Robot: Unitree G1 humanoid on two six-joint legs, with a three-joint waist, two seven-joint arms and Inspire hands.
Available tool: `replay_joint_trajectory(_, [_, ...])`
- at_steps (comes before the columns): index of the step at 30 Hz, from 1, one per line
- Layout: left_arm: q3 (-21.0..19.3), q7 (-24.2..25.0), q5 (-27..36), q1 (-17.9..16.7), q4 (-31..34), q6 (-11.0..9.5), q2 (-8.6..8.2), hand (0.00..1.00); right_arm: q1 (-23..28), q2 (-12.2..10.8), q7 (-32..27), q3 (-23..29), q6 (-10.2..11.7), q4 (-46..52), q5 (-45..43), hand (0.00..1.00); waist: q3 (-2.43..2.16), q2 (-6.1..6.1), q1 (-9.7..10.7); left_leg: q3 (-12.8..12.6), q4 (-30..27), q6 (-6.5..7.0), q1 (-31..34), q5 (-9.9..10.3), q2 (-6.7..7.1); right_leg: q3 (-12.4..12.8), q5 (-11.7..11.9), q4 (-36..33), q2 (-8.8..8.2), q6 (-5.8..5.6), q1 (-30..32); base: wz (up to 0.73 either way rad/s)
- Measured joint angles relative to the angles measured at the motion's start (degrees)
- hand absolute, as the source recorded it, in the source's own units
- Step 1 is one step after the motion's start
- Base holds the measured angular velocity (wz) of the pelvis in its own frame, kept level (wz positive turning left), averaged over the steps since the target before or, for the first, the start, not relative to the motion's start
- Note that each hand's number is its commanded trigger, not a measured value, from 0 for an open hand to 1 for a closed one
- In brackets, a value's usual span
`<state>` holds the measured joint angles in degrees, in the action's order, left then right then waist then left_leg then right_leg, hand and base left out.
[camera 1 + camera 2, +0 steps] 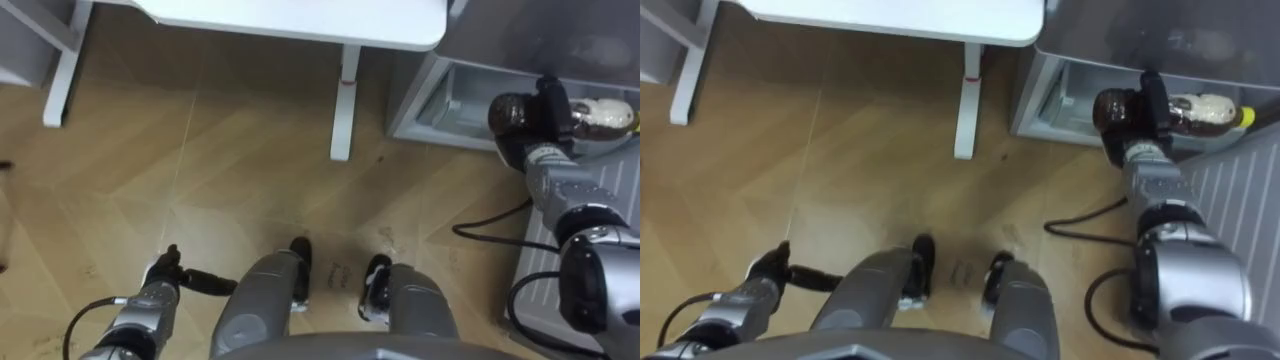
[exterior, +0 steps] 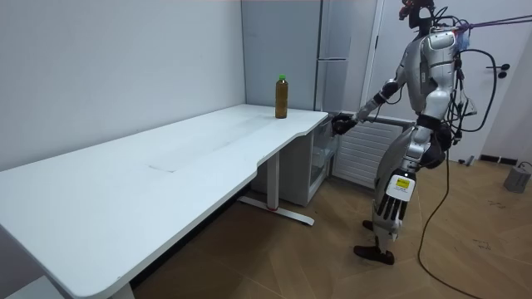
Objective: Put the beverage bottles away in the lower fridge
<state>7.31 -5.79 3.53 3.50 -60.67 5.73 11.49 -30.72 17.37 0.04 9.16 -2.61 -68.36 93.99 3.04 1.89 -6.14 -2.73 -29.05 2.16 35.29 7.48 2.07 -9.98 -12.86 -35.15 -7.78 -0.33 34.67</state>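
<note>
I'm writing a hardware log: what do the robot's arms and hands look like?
The right arm and left arm are silver-grey cylinders with rounded joints. The right hand and left hand are black. A thin dark cable loops beside the left forearm.

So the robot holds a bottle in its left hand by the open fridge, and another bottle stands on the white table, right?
Not the left: the right eye view shows the bottle in its right hand, by the open fridge. The other bottle does stand on the white table.
</note>
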Motion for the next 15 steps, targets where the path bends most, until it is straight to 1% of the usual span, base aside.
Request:
replay_joint_trajectory(3, [2.44, -0.21, 1.28, 1.2, -0.06, -1.11, 0.65, 0.0, -2.18, 0.26, -0.78, -0.04, 0.02, 0.0, 0.05, 1.0, 0.14, 0.24, -0.24, -0.05, -1.35, -0.21, 4.18, -0.09, 0.21, 0.18, -0.4, -2.4, -0.47, 0.6, 4.68, 0.04])
replay_joint_trajectory(4, [2.94, -0.22, 1.59, 1.71, -0.37, -1.21, 0.67, 0.0, -2.66, 0.49, -0.81, -0.12, 0.04, 0.0, -0.01, 1.0, 0.18, 0.31, -0.27, -0.06, -1.83, -0.17, 5.37, -0.11, 0.42, 0.28, -0.52, -3.34, -0.77, 1.0, 6.07, 0.08])
replay_joint_trajectory(5, [3.25, -0.23, 1.64, 1.96, -0.56, -1.4, 0.7, 0.0, -2.84, 0.65, -0.86, -0.14, 0.04, 0.0, -0.02, 1.0, 0.21, 0.37, -0.21, -0.09, -1.93, -0.16, 5.82, -0.11, 0.55, 0.38, -0.62, -3.78, -0.95, 1.14, 6.69, 0.07])
replay_joint_trajectory(7, [3.86, -0.35, 2.75, 2.62, -1.39, -2.51, 0.8, 0.0, -4.19, 1.52, -1.64, -0.12, 0.08, 0.01, -0.05, 1.0, 0.24, 0.42, -0.05, -0.36, -2.78, -0.13, 8.17, -0.11, 0.56, 0.52, -0.78, -4.68, -1.15, 1.26, 9.1, 0.02])
replay_joint_trajectory(8, [4.23, -0.47, 3.21, 2.73, -1.5, -2.63, 0.94, 0.0, -4.63, 1.72, -1.99, -0.14, 0.11, 0.02, -0.08, 1.0, 0.25, 0.43, -0.05, -0.4, -2.8, 0.01, 8.71, -0.19, 0.55, 0.49, -0.74, -4.78, -1.2, 1.34, 9.72, 0.0])
replay_joint_trajectory(11, [4.82, -1.51, 3.8, 3.2, -1.59, -3.17, 1.26, 0.0, -7.5, 3.42, -4.01, -0.62, 0.26, 0.08, -0.58, 1.0, 0.24, 0.56, 0.36, -0.59, -3.92, 0.09, 12.11, -0.18, 0.48, 0.56, -0.51, -5.49, -1.3, 1.59, 13.11, -0.04])
replay_joint_trajectory(13, [4.74, -2.39, 3.81, 3.87, -1.64, -3.61, 1.41, 0.0, -10.3, 4.98, -5.68, -0.61, 0.99, 0.12, -0.52, 1.0, 0.22, 0.54, 0.9, -0.63, -5.07, 0.2, 14.79, -0.05, 0.49, 0.69, -0.53, -6.49, -1.33, 1.59, 15.67, 0.05])
replay_joint_trajectory(14, [4.8, -2.74, 3.81, 3.87, -1.64, -3.85, 1.47, 0.0, -10.86, 5.24, -5.98, -0.61, 1.33, 0.2, -0.56, 1.0, 0.22, 0.54, 0.99, -0.62, -5.41, 0.21, 15.36, 0.06, 0.43, 0.68, -0.56, -6.68, -1.26, 1.57, 16.1, 0.04])
replay_joint_trajectory(15, [5.19, -3.32, 4.73, 3.84, -1.64, -4.4, 1.73, 0.0, -11.7, 5.53, -6.5, -0.61, 2.12, 0.49, -0.68, 1.0, 0.23, 0.55, 1.08, -0.54, -5.95, 0.18, 16.24, 0.26, 0.32, 0.52, -0.63, -6.87, -1.22, 1.66, 16.83, 0.0])
